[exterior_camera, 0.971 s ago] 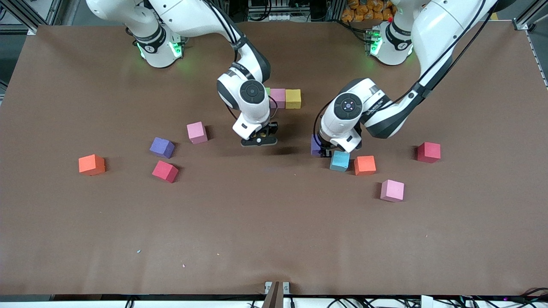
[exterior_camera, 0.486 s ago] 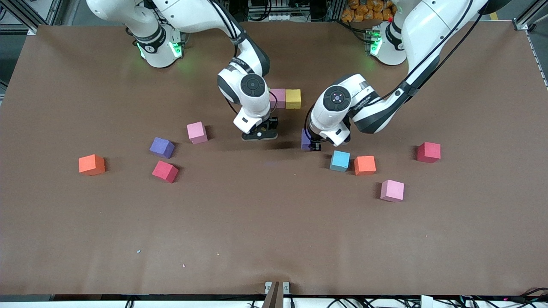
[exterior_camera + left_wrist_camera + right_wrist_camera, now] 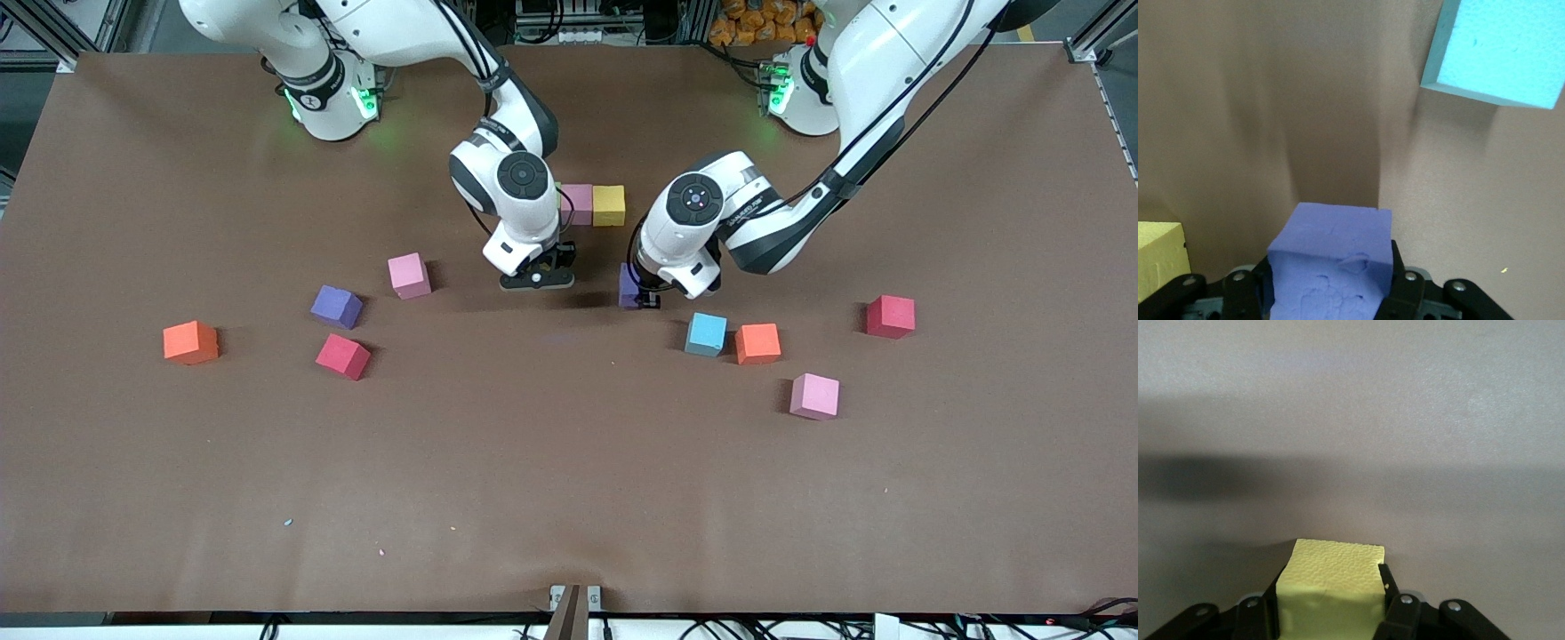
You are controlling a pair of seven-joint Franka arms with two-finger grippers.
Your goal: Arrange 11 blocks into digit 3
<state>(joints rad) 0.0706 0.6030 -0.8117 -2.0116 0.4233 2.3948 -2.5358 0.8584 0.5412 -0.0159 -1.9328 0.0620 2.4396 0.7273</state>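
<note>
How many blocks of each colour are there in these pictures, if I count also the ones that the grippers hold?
Pink blocks: 3
Yellow blocks: 2, one in the right gripper
Purple blocks: 2, one in the left gripper
Red blocks: 2
Orange blocks: 2
Light blue blocks: 1
Green blocks: 1, mostly hidden by the right arm
Total: 13

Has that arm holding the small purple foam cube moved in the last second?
Yes. The left end effector carried the purple foam cube away from the light blue cube, toward the yellow cube.

Left end effector (image 3: 642,300) clamping purple block (image 3: 629,288), right end effector (image 3: 537,283) clamping yellow block (image 3: 1330,587), only the purple block aloft
</note>
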